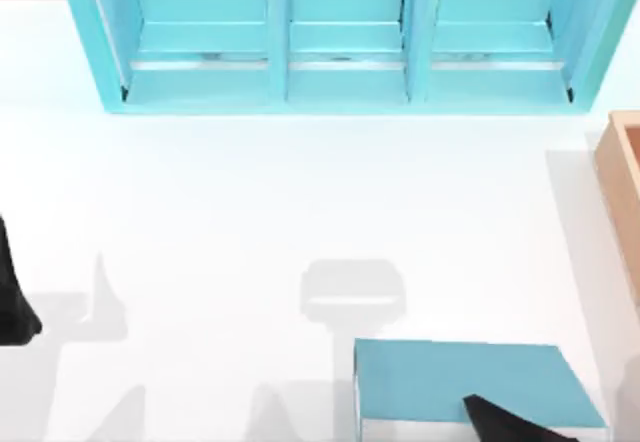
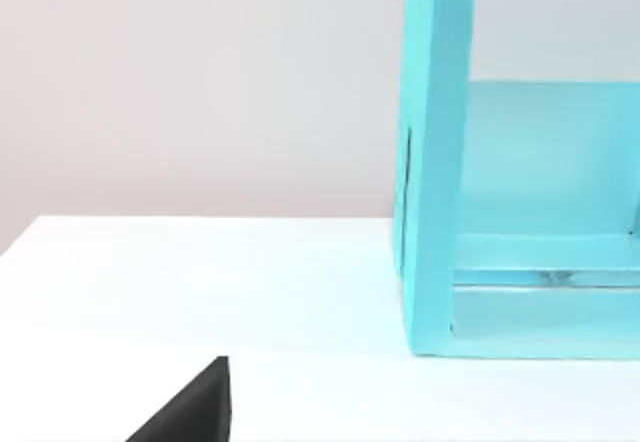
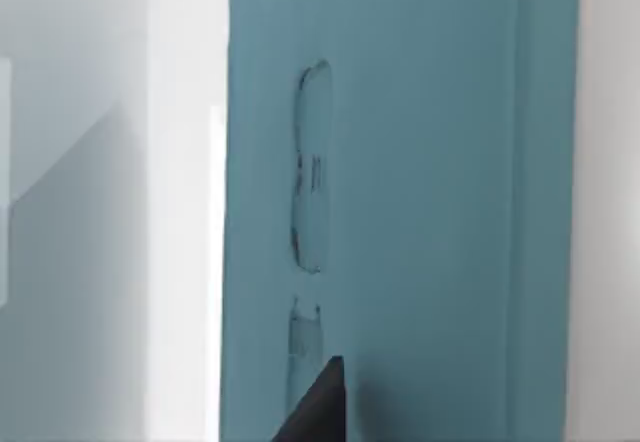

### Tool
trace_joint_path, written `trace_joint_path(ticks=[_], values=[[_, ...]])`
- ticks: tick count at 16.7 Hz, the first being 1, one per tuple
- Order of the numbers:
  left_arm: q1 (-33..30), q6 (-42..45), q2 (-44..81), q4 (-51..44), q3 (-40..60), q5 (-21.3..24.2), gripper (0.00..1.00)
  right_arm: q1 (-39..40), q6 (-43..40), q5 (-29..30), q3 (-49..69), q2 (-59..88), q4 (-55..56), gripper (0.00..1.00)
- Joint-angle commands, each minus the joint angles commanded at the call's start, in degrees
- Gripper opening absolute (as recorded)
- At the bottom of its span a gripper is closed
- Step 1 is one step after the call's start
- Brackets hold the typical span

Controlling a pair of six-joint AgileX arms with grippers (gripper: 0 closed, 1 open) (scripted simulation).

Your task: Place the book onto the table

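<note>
The teal-blue book lies flat-side up at the front right of the top view, with a strip of white page edge along its near side. A grey shadow falls on the white table well to the left of it, and the book hangs above the surface. My right gripper reaches in from the front edge and is shut on the book. In the right wrist view the cover is close up, with one dark fingertip against it. My left gripper is parked at the table's left edge.
A cyan three-compartment shelf stands along the back of the table, and its side wall is in the left wrist view. A tan wooden box sits at the right edge. Open white surface lies between shelf and book.
</note>
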Motion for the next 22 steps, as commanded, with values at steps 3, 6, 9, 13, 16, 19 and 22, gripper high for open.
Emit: trace_joint_path(ticks=[3,6,9,13,16,19,22], values=[[0.0,0.0,0.0,0.0,0.0,0.0,1.00,0.0,0.0,0.0,0.0,0.0,0.0,0.98],[0.0,0.0,0.0,0.0,0.0,0.0,1.00,0.0,0.0,0.0,0.0,0.0,0.0,1.00],[0.0,0.0,0.0,0.0,0.0,0.0,1.00,0.0,0.0,0.0,0.0,0.0,0.0,1.00],[0.0,0.0,0.0,0.0,0.0,0.0,1.00,0.1,0.1,0.0,-0.1,0.1,0.0,1.00],[0.0,0.0,0.0,0.0,0.0,0.0,1.00,3.3,3.7,0.5,1.6,1.8,-3.6,1.00],[0.0,0.0,0.0,0.0,0.0,0.0,1.00,10.2,12.7,1.2,5.5,5.9,-12.6,1.00],[0.0,0.0,0.0,0.0,0.0,0.0,1.00,18.5,27.0,1.4,10.8,11.3,-26.8,1.00]])
